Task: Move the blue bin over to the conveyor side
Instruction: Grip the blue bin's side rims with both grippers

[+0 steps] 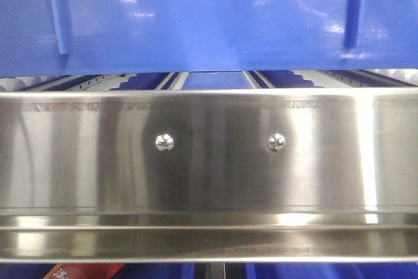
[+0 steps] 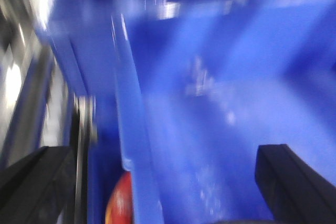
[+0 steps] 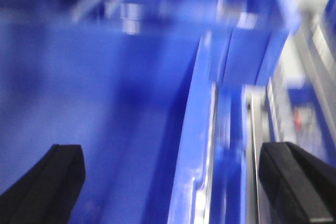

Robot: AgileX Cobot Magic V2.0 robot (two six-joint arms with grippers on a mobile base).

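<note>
Left wrist-mounted view is very blurry. Closest to the camera, the left jaws are wide open. One black finger (image 2: pixel 31 177) is low on the left and the other is low on the right. The top edge of the blue bin (image 2: pixel 220 87) runs up between them. The jaws are not closed on it, and the blur hides whether a finger touches it. A small red-orange thing (image 2: pixel 118 203) shows low down beside that edge, too blurry to name.

The right wrist-mounted view looks much the same. The right jaws are wide open, with a black finger (image 3: pixel 52 182) on each side and the bin's edge (image 3: pixel 202 145) between them. I cannot tell if they touch it.

From the front, a shiny steel rail (image 1: pixel 209 181) with two screws (image 1: pixel 164 141) is closest. Behind it lie thin tracks (image 1: pixel 173 81). Farther back, the bin's smooth blue wall (image 1: pixel 209 17) fills the top, above the rail.
</note>
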